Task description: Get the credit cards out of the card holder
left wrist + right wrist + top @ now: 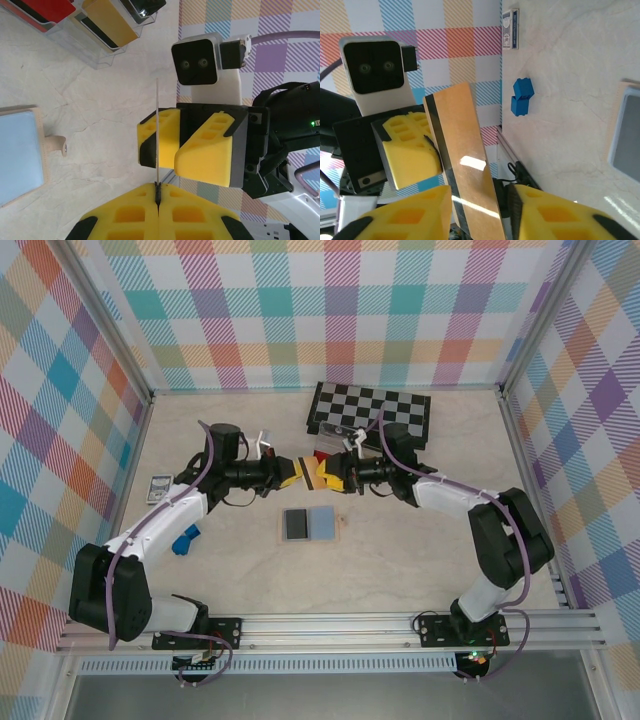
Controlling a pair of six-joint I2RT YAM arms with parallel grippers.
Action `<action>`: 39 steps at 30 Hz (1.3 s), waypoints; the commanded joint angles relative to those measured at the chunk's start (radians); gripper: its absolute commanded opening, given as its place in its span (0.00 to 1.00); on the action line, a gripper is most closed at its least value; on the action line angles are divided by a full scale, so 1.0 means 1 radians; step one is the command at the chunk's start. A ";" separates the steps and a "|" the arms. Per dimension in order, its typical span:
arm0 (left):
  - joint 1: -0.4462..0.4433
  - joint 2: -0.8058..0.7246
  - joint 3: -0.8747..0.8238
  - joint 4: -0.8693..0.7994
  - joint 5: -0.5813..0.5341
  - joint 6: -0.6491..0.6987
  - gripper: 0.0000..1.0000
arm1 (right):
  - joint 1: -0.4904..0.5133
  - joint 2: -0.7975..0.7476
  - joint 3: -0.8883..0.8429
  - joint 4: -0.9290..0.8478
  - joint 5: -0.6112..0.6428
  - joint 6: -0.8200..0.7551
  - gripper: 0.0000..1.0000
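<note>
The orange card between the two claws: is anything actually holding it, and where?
The left gripper pinches the orange-tan card by one edge. The right gripper straddles its other end; it is not gripping yet.

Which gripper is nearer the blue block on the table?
Left. The left gripper is beyond and to the right of the blue block, over mid-table. The right gripper faces it tip to tip from farther right, so it is farther from the block.

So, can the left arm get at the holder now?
Probably not yet: the right gripper is in the way to the holder, and the left gripper is shut on a card it must release first.
</note>
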 commanded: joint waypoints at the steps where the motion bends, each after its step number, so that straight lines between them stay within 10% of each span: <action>1: 0.018 0.006 -0.025 0.044 0.029 -0.040 0.00 | 0.006 0.015 0.045 0.036 -0.035 -0.007 0.24; 6: 0.018 -0.010 -0.037 0.004 -0.001 -0.048 0.02 | 0.008 -0.021 0.070 -0.111 0.009 -0.127 0.06; 13: 0.028 -0.010 0.001 -0.262 -0.161 0.047 0.54 | 0.003 -0.137 0.183 -0.619 0.282 -0.575 0.00; 24: 0.071 -0.042 -0.022 -0.469 -0.590 0.161 0.97 | -0.032 -0.222 0.335 -0.947 0.822 -1.191 0.00; 39: 0.081 -0.017 0.022 -0.523 -0.630 0.165 1.00 | -0.100 0.056 0.592 -1.165 0.664 -1.780 0.00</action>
